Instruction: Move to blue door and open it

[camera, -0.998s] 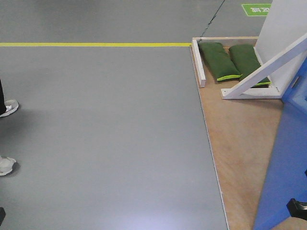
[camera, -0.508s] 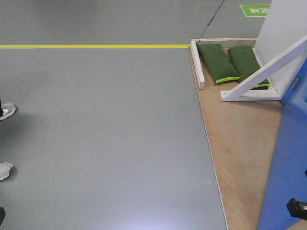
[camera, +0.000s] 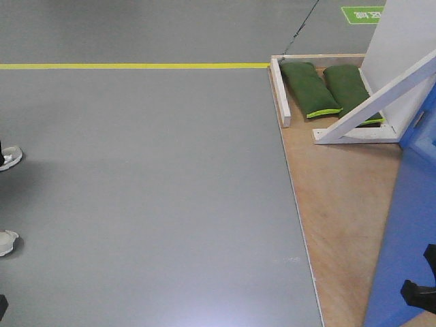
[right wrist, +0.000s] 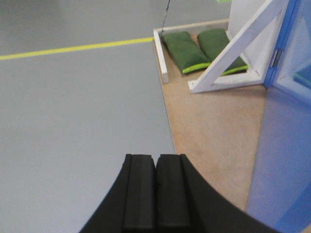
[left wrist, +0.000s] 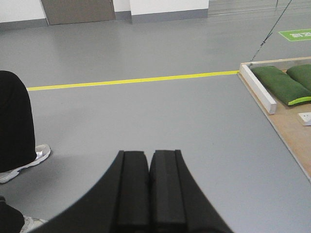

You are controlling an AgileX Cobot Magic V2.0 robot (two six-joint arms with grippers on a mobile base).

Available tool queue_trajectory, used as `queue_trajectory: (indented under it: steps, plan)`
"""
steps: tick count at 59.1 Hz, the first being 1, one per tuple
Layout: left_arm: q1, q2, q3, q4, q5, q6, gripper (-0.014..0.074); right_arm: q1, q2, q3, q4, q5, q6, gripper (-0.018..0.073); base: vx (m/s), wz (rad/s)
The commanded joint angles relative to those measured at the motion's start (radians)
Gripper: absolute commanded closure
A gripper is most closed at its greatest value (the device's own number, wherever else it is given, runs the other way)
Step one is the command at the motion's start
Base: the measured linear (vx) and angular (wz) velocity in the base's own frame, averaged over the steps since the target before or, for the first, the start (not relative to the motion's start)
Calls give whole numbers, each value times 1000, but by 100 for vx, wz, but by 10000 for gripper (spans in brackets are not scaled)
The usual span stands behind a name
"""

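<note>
- The left gripper (left wrist: 148, 162) and right gripper (right wrist: 155, 165) are seen with fingers pressed together, nothing held.
- The blue door (camera: 409, 231) is found near right, on the wooden platform (camera: 340, 197).
- The view has scarcely shifted in the last half second, so the approach is judged nearly done.
- Green sandbags (camera: 310, 88) are seen far right.

Soft, even light falls from overhead on the grey floor (camera: 150, 177), with no hard shadows. A pale sheen of glare pools at the near edge of the front view, and a dim shadow spreads at the left around the white shoes (camera: 8, 158). That view is slightly grainy. In the right wrist view the blue door (right wrist: 284, 160), near right, is smeared and out of focus; the far green sandbags (right wrist: 183, 51) look soft. The left gripper (left wrist: 148, 162) and right gripper (right wrist: 155, 165), pads together, show as almost featureless black.
</note>
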Motion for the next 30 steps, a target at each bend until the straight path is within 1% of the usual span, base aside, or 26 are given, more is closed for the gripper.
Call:
queue_trajectory:
  steps: [1,16,19,23,29,30]
  plan:
    - [2,-15,1,0,-79,-3,526,-7,76,-109,2,-92,-6,570,0,0]
    - [2,-15,1,0,-79,-3,526,-8,181,-362,97,-94,-6,570,0,0]
    - [2,-15,1,0,-79,-3,526,-25,192,-391,124,-98,-6,570,0,0]
    - [2,-15,1,0,-79,-3,526,-74,209,-425,170,-99,-6,570,0,0]
    - [2,-15,1,0,-79,-3,526,-184,241,-476,258,-99,-6,570,0,0]
    - [2,-15,1,0,-79,-3,526,-192,245,-483,272,-99,-6,570,0,0]
